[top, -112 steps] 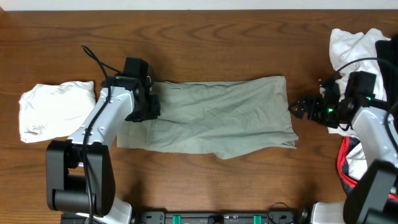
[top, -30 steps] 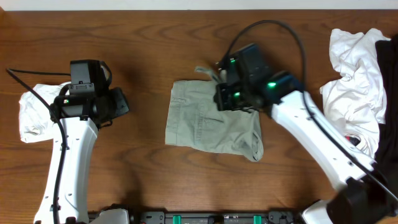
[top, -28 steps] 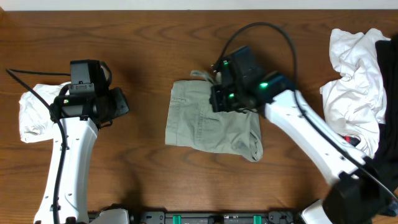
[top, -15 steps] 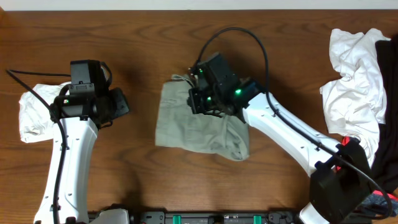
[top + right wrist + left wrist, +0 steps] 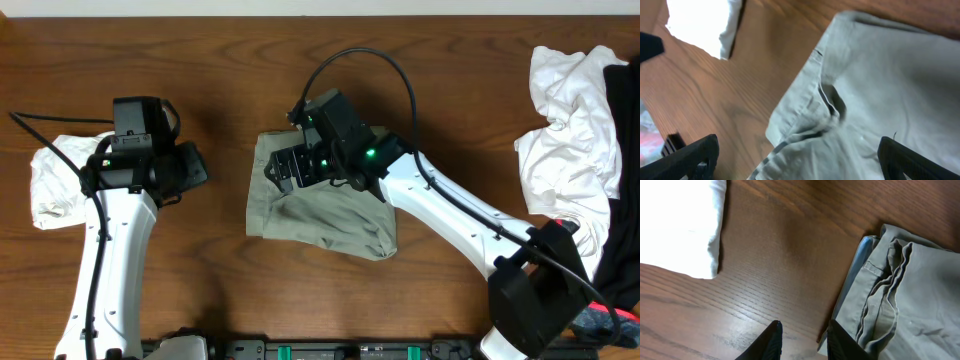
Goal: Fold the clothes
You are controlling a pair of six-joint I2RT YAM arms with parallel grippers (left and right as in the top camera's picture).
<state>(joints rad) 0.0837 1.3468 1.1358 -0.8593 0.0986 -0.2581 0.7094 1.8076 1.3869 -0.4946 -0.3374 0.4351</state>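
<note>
You have a bare strip of wooden table (image 5: 225, 120) between the left gripper (image 5: 196, 168) and the khaki shorts (image 5: 320, 210) folded at the centre, and open wood runs along the far and near edges. The right arm (image 5: 450, 205) slants in from the near right corner and hangs over the far left part of the shorts, blocking passage there. A folded white garment (image 5: 65, 180) fills the left edge, and a heap of white and black clothes (image 5: 565, 130) fills the right edge.
</note>
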